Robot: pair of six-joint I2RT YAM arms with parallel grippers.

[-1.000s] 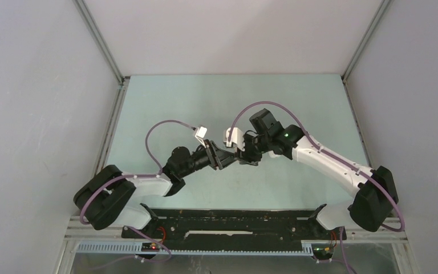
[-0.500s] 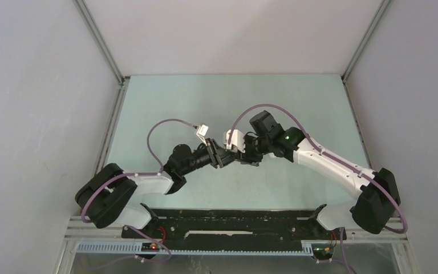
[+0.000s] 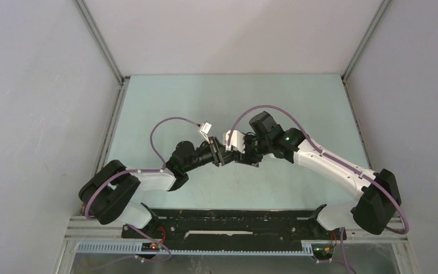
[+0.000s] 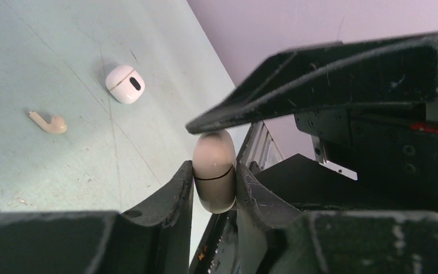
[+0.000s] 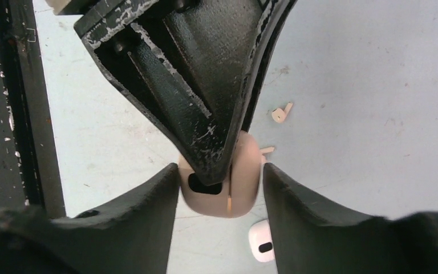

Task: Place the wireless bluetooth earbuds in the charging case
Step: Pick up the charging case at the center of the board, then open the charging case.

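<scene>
While both arms meet above the middle of the surface [image 3: 165, 103], the tan charging case [image 4: 212, 154] is up in the air. The left pincer [image 4: 215, 171] is pinching it from both sides, and the right pincer [image 5: 221, 170] looks clamped across it too. The case's seam reads closed, so the lid is not yet open, I'd say. Down on the surface, two tan earbuds [image 5: 281, 113] lie loose, well apart from the lifted case, and the white charging case [image 4: 125, 84] sits shut near them. No white buds are in view. So nothing is seated yet: opening a case, picking up each bud and slotting it in all remain.
</scene>
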